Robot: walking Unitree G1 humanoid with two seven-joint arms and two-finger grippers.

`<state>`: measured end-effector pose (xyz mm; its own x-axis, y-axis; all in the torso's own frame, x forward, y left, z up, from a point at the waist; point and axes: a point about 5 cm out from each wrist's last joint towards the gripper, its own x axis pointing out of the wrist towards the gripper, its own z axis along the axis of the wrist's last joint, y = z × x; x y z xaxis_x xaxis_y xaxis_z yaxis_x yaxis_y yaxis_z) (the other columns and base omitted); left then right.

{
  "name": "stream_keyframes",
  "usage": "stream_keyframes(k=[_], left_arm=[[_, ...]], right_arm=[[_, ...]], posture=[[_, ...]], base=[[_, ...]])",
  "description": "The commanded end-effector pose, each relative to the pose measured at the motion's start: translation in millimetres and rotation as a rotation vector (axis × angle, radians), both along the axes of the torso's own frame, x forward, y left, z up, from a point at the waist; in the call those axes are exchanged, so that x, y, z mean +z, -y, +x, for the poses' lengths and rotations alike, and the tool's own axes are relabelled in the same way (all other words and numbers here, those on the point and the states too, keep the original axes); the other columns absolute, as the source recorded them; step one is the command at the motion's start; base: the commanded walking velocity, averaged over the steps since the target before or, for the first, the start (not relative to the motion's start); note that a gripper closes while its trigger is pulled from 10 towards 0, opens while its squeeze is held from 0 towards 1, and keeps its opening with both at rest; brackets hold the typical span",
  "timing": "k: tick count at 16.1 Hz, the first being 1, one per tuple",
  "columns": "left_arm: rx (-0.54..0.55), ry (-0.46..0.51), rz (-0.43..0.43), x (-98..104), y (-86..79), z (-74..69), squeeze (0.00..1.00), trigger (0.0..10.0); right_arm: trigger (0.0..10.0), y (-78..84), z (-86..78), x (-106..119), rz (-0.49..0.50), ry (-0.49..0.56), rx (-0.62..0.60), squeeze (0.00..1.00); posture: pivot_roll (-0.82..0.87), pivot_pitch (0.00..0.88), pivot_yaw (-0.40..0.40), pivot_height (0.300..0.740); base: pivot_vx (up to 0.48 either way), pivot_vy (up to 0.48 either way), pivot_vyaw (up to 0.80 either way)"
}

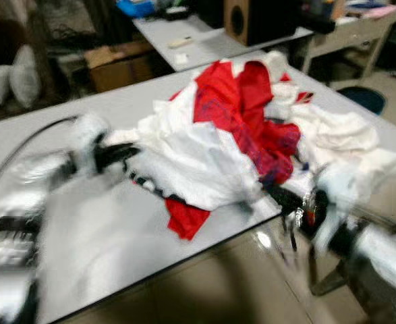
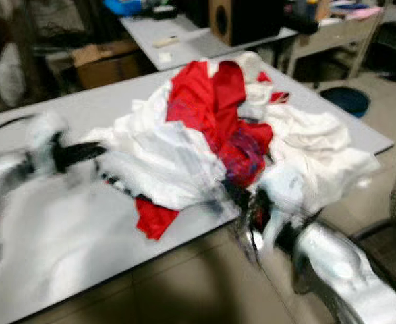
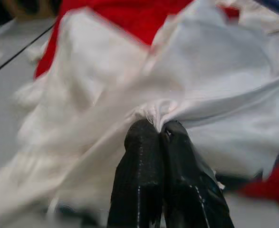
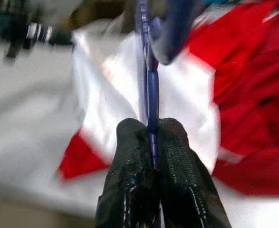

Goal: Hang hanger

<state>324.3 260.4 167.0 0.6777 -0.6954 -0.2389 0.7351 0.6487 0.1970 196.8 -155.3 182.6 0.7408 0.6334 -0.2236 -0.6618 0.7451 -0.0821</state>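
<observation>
Gripping a blue hanger [image 4: 151, 85], your right tool [image 4: 152, 124] nears the shirt [image 3: 106, 95] pinched in your left tool [image 3: 158, 127]; next, thread it in.

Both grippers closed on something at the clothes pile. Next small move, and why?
Probably move the right gripper slightly towards the left one to thread the blue hanger into the white shirt. Its fingers are pinched on the hanger's thin bar, which lies over a white garment. The left gripper is clamped on a fold of white cloth, so it could hold that steady on the grey table.
</observation>
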Motion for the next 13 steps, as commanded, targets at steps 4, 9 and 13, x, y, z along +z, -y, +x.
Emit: stream_keyframes(k=[4,9,13], left_arm=[[-0.069,0.093,-0.001,20.8,10.9,-15.8,0.00,0.0],[-0.213,0.043,0.088,21.4,31.9,-43.2,0.00,0.0],[-0.156,0.052,0.114,19.1,34.0,-46.9,0.00,0.0]], right_arm=[[10.0,4.6,2.4,3.7,-0.151,0.040,0.138,0.00],[10.0,18.4,6.3,-0.1,-0.396,0.056,0.291,0.00],[10.0,19.4,5.3,-2.3,-0.434,0.062,0.349,0.00]], posture=[[-0.10,0.000,0.048,0.740],[-0.09,0.000,0.048,0.740],[-0.09,0.000,0.044,0.740]], base=[[0.000,0.000,0.00],[0.000,0.000,0.00],[0.000,0.000,0.00]])
